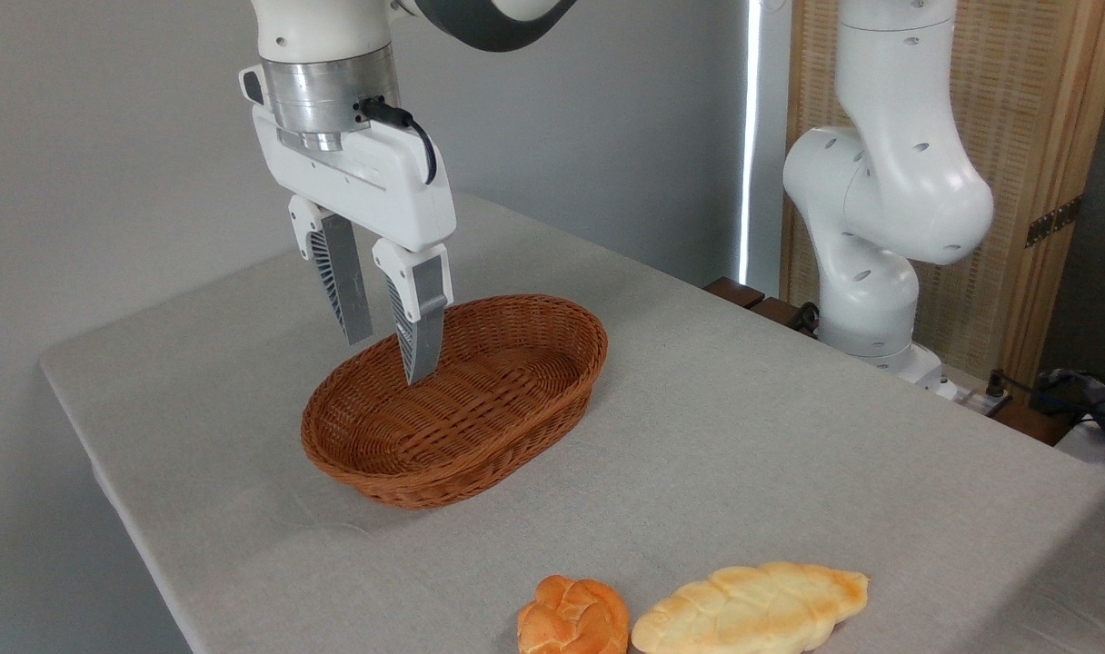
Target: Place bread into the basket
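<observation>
Item one, the pincer (391, 356): your pincer hangs over the left end of the basket, its two fingers spread apart with nothing between them. The tips show against the basket's rim and inside, but you cannot tell from this view whether they dip below the rim.

Item two, the basket (552, 411): oval brown wicker, lying on the worktop (789, 436) left of centre, with nothing in it.

Item three, the bun (573, 618): small, round, orange-gold with a knotted top, sitting at the near edge of the worktop, well apart from the basket and from your pincer, partly cut off by the bottom of the frame.

Progress: judged from this, nothing of the task is done. You have yet to reach the bun, grip it, carry it and drop it in.

Other stock: a long flat pale loaf (751, 607) lies just beside the bun on its right, perhaps touching it; you risk nudging or catching it when the fingers come down. The cloth between basket and bun carries nothing. The arm's white base (871, 309) stands at the far right, off your path.
</observation>
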Motion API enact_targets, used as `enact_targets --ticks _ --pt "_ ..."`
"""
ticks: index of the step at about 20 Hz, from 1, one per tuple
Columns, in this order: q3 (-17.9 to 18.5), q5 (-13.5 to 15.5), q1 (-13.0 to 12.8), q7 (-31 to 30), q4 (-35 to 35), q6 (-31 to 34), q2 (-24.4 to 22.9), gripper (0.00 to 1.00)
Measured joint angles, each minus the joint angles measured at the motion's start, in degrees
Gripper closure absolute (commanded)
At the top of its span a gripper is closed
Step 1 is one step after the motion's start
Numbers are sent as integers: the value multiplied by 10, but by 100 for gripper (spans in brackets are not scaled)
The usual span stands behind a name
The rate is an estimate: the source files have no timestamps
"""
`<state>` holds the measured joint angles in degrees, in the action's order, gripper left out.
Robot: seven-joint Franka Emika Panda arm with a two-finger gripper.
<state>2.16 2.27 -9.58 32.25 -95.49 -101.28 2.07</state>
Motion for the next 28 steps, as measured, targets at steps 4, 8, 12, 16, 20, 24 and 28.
enact_targets --ticks 4,8,12,16,20,24,28 --pt "0 0 0 17 0 4 0 0" --pt "1 0 0 28 0 6 0 0" --pt "1 0 0 28 -1 6 0 0" --pt "1 0 0 28 0 6 0 0" --pt "1 0 0 28 0 6 0 0" --pt "1 0 0 28 0 6 0 0" --pt "1 0 0 28 0 6 0 0"
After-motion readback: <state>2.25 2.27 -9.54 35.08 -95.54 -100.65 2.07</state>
